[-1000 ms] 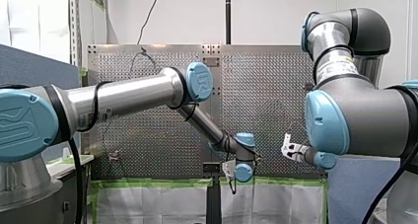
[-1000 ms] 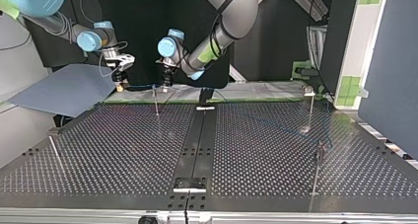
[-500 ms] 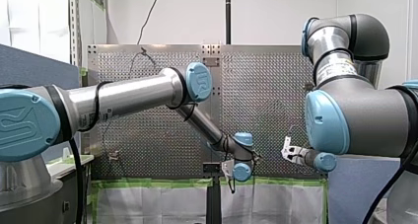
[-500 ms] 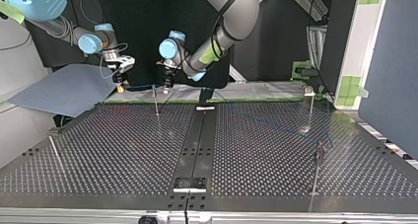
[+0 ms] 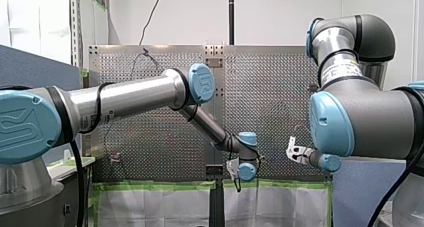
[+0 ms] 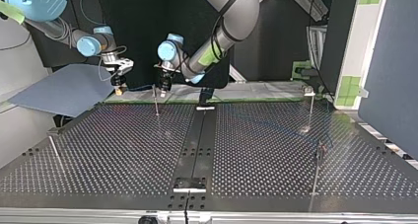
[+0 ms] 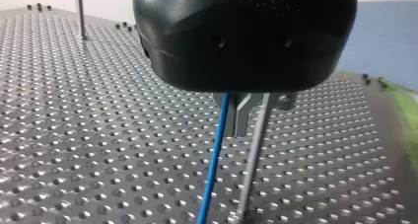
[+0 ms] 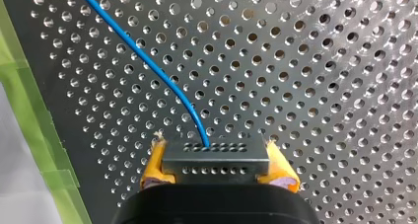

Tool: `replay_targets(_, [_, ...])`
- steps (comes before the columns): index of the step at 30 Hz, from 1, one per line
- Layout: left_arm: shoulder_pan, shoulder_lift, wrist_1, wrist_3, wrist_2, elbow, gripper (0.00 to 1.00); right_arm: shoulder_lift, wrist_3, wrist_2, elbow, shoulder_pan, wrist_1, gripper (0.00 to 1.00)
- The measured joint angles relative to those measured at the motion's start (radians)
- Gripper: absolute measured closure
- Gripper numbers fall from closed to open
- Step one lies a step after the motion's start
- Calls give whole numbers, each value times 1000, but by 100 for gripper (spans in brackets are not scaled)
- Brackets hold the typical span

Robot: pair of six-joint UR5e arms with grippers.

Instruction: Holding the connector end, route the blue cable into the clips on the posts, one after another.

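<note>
The perforated table (image 6: 123,150) is filling the lower two thirds of the top view. My left arm (image 6: 222,31) is entering at the top edge, right of centre, and reaching toward the lower left. My right arm (image 6: 64,29) is entering at the upper left corner. My left gripper (image 6: 164,84) is hanging just above a post (image 6: 156,101) standing left of centre near the table's far edge. My right gripper (image 6: 118,84) is hovering further left, near that same edge.

In the left wrist view the blue cable (image 7: 214,160) is running out from under the gripper housing, with the post just beside it. Whether this gripper is clamping the cable cannot be told.

In the right wrist view the fingers, with yellow pads (image 8: 154,166), are closing tightly on the grey connector (image 8: 215,157). The cable is leaving the connector and curving away over the table.
</note>
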Motion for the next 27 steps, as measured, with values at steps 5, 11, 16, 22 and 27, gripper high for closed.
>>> replay_targets(5, [9, 0, 0, -1, 1, 18, 100, 0, -3, 0, -6, 6, 4, 100])
replay_targets(11, [23, -9, -3, -1, 5, 21, 100, 0, -6, 0, -12, 13, 9, 100])
replay_targets(16, [28, -29, -5, -4, 19, 21, 100, 0, -6, 0, -17, 19, 10, 100])
replay_targets(22, [29, -54, -6, -16, 38, 26, 100, 0, -6, 0, -25, 22, 11, 100])
replay_targets(27, [35, -57, -6, -36, 56, 37, 100, 0, -3, 1, -33, 21, 13, 100])
